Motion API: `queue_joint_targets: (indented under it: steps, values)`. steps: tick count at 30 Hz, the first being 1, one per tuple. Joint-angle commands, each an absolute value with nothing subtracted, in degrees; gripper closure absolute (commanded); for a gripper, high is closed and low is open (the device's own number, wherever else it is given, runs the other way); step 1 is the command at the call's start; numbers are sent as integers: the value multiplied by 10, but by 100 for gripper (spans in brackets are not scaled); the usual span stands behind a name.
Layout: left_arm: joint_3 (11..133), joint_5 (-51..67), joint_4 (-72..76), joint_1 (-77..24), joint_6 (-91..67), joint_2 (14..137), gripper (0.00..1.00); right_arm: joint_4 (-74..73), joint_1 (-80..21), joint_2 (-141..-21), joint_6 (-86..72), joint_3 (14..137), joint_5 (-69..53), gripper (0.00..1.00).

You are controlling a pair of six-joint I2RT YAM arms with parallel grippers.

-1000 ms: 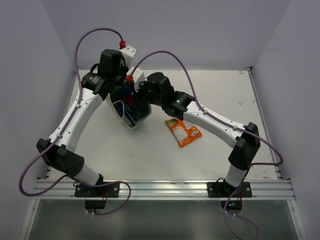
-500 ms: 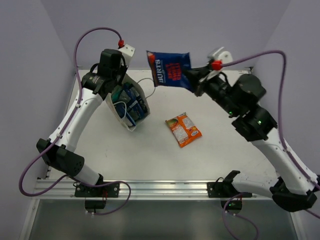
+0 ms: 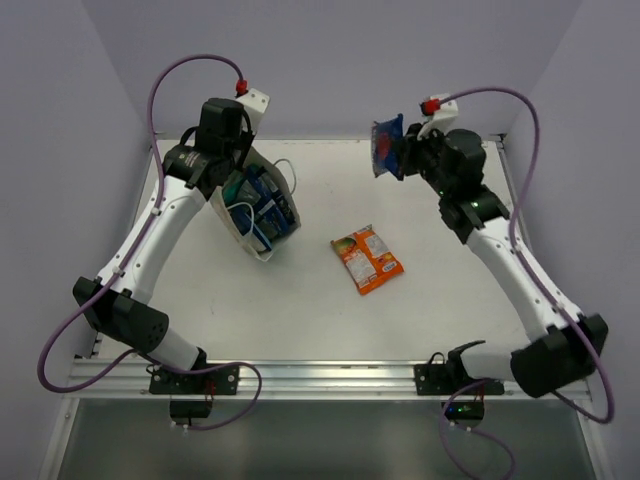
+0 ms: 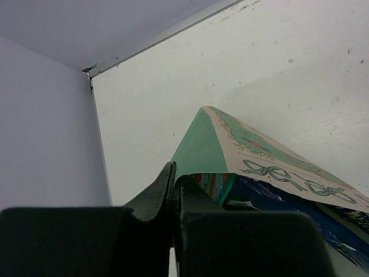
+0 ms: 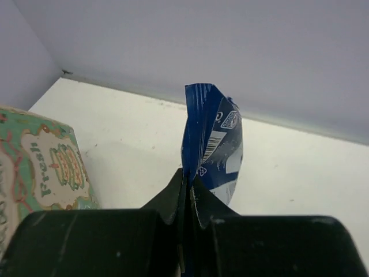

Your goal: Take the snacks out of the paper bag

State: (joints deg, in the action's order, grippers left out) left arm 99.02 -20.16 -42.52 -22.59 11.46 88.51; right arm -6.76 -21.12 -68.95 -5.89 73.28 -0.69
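While the left tool (image 4: pixel 174 176) stays out of the action at about ten o'clock on the desk (image 3: pixel 440 300), its fingers are pinched together on the rim of the paper bag (image 3: pixel 243 232). The bag leans open toward the middle, with dark blue packets (image 3: pixel 262 203) showing inside. Near the centre, at roughly four o'clock from the bag and apart from it, an orange packet (image 3: pixel 367 261) lies flat. At one o'clock the right tool (image 5: pixel 185 183) is clamped on the crimped edge of a blue packet (image 5: pixel 212 138), holding it on edge in the air above the far right of the desk.

The packets look light, soft and slick, foil that crumples rather than resists, so the flat sealed seam seems the surest place to grip. The bag is thin, floppy paper that would likely tip or collapse if let go, and its rim looks like the sensible hold while the remaining packets are drawn out.
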Motion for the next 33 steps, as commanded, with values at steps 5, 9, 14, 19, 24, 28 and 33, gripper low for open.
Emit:
queue_joint_targets:
  steps: [5,9,14,19,24,28,33]
  values:
    - [1013,-191,-380,-229,103,872,100,101,-127,-841,-202,683,-114,99]
    - [1015,-185,-381,-229,101,875,100,-25,-88,-884,-178,700,-71,71]
    - [1019,-184,-383,-229,100,880,100,-155,-90,-845,-152,756,52,14]
    - [1030,-185,-388,-229,99,889,100,-210,-174,-794,-100,819,120,5]
    - [1038,-186,-396,-229,98,890,100,-171,-339,-740,-55,821,82,9]
    - [1041,-185,-399,-229,99,887,100,-131,-454,-728,-11,817,19,11]
    - [1040,-181,-402,-229,97,886,100,-100,-567,-774,47,859,4,15]
